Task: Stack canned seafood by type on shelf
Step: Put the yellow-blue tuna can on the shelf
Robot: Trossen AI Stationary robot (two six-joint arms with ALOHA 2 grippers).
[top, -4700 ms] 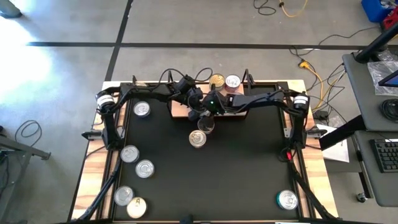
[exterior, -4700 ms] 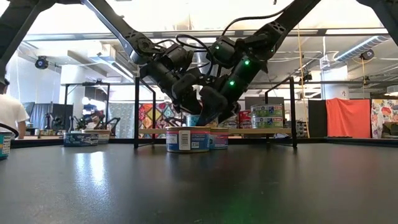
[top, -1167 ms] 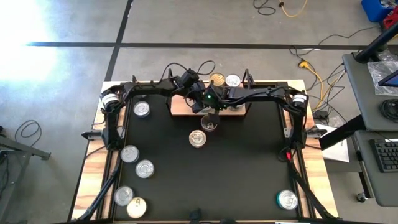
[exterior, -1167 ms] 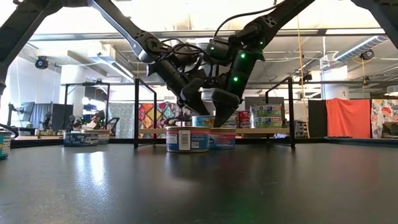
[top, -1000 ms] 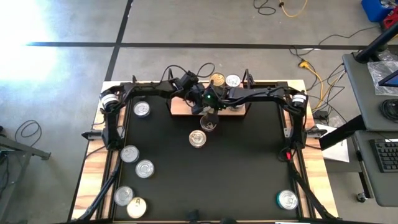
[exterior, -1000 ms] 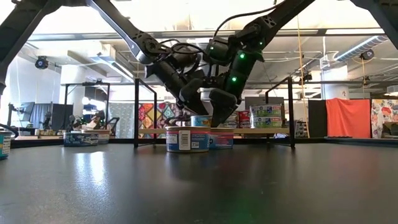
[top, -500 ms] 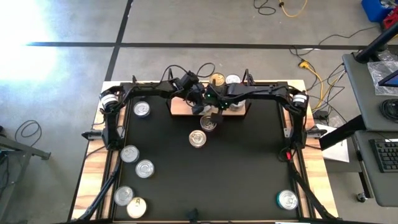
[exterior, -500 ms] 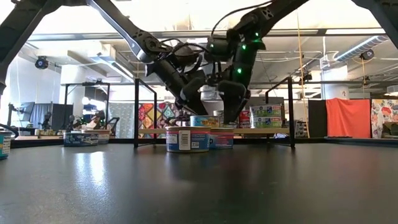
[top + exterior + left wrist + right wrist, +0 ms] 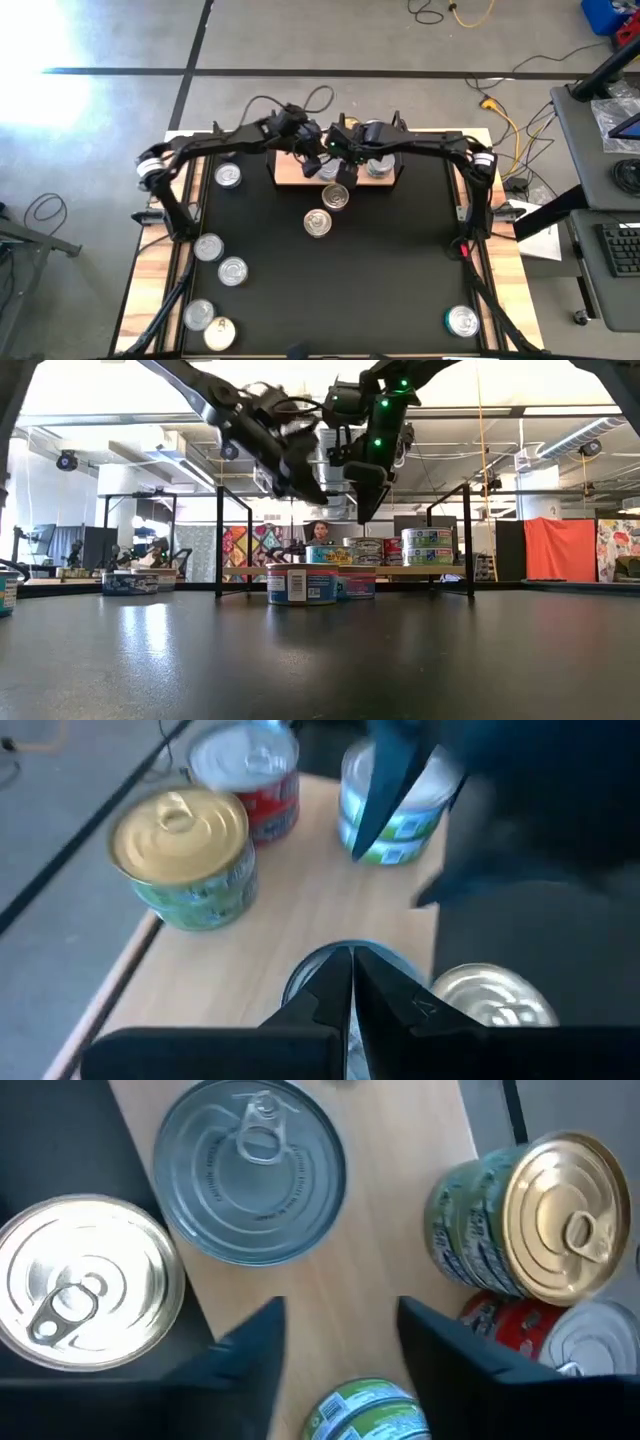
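The shelf (image 9: pixel 289 176) is a light-wood board at the table's far edge. On it stand a silver-lidded tin (image 9: pixel 250 1170), a gold-lidded tin (image 9: pixel 555 1230), a red tin (image 9: pixel 245 780) and green-labelled tins (image 9: pixel 395 805). My left gripper (image 9: pixel 350 990) is shut and hangs above the silver-lidded tin, clear of it. My right gripper (image 9: pixel 335 1345) hovers over the shelf beside it, fingers open with nothing between them. In the low view both grippers (image 9: pixel 310 490) (image 9: pixel 365 505) hang well above the shelf's tins (image 9: pixel 365 550).
Two tins (image 9: pixel 336 196) (image 9: pixel 318 222) stand on the black table just in front of the shelf. Several more sit along the left side (image 9: pixel 208 247) (image 9: pixel 229 176) and one at the near right corner (image 9: pixel 462 321). Thin black posts (image 9: pixel 220 540) stand at the shelf's ends.
Both grippers have risen from just above the shelf's tins to well above them. The right one has tipped more steeply downward as it went up. The tin they were next to stays standing on the shelf.
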